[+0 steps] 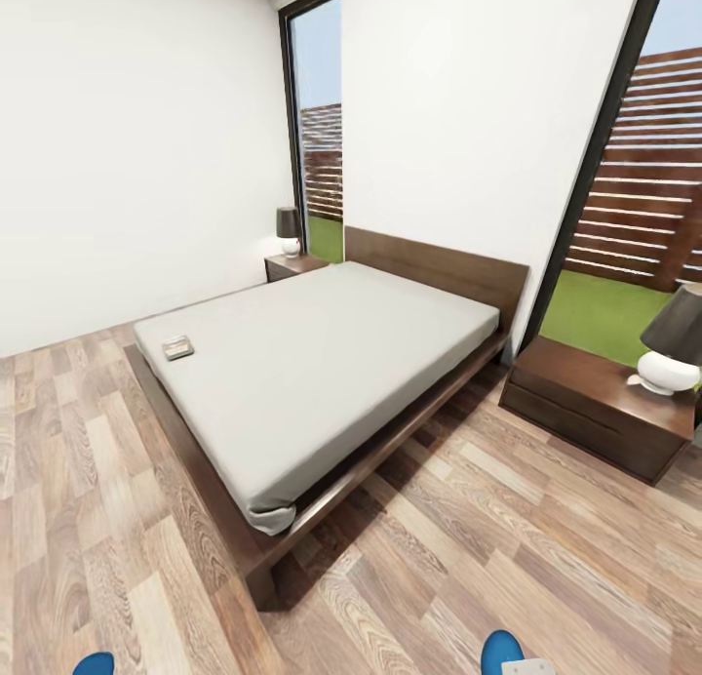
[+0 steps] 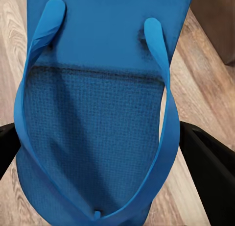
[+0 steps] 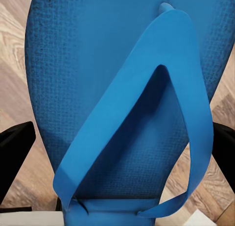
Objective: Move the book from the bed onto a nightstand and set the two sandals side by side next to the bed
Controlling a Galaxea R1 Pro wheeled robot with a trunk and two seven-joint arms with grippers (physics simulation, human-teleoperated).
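Note:
The book (image 1: pixel 176 347) lies flat near the foot-end corner of the bed's grey mattress (image 1: pixel 322 363). One blue sandal (image 2: pixel 98 103) fills the left wrist view, strap side facing the camera, and my left gripper (image 2: pixel 110 155) is shut on it with black fingers (image 2: pixel 208 160) at both edges. The other blue sandal (image 3: pixel 122 88) sits the same way in my right gripper (image 3: pixel 120 155), shut on it. In the head view both sandals peek in at the lower edge, one left (image 1: pixel 95 663) and one right (image 1: pixel 502 651). A nightstand (image 1: pixel 292 265) stands by the far side of the headboard, another nightstand (image 1: pixel 595 402) at the near right.
Each nightstand carries a dark-shaded lamp, the far one (image 1: pixel 289 230) and the near one (image 1: pixel 673 348). Wood-plank floor (image 1: pixel 487 558) runs along the bed's near side and foot. Tall windows (image 1: pixel 643 168) flank the white wall behind the headboard.

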